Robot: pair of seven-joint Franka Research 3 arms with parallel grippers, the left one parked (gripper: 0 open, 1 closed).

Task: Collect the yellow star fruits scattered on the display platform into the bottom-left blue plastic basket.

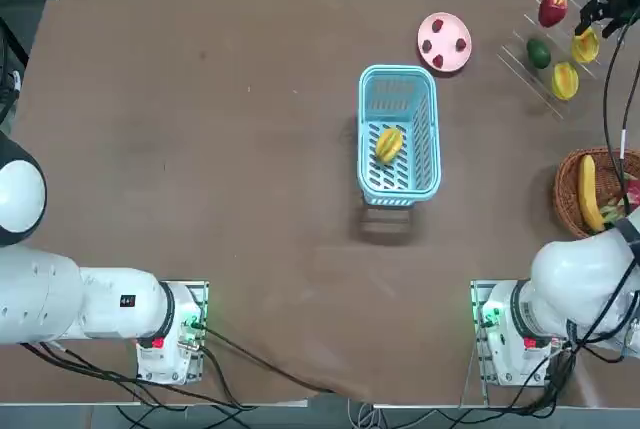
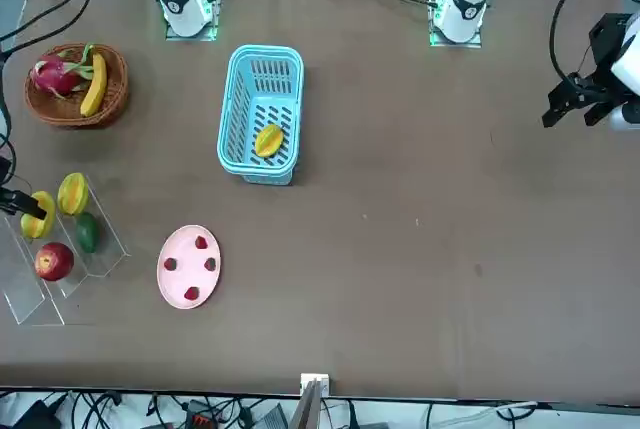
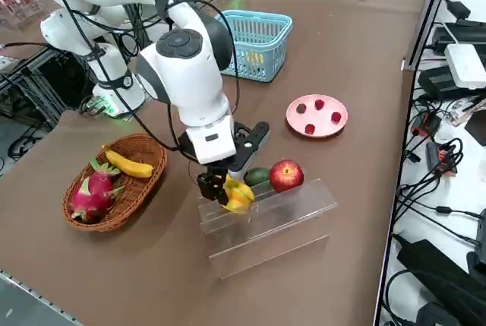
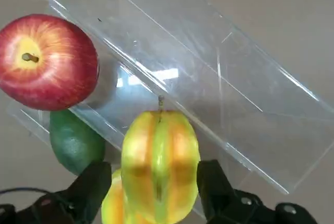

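Observation:
One yellow star fruit [image 1: 388,144] lies in the blue plastic basket [image 1: 427,139] at mid-table. Two more rest on the clear display platform [image 3: 273,223] at the table's right edge. My right gripper [image 4: 154,190] is open and down over one star fruit [image 4: 160,164], a finger [image 4: 91,187] on each side of it. Partly hidden behind that one lies the other star fruit [image 4: 115,208]. From above, the gripper [image 1: 592,29] reaches the farther fruit [image 1: 585,46], with the nearer one [image 1: 565,80] free beside it.
A red apple [image 4: 47,62] and a green fruit [image 4: 75,140] share the platform's ledges. A pink plate [image 1: 444,42] with small red pieces sits between basket and platform. A wicker basket [image 1: 572,211] with a banana and a dragon fruit stands by my right arm's base.

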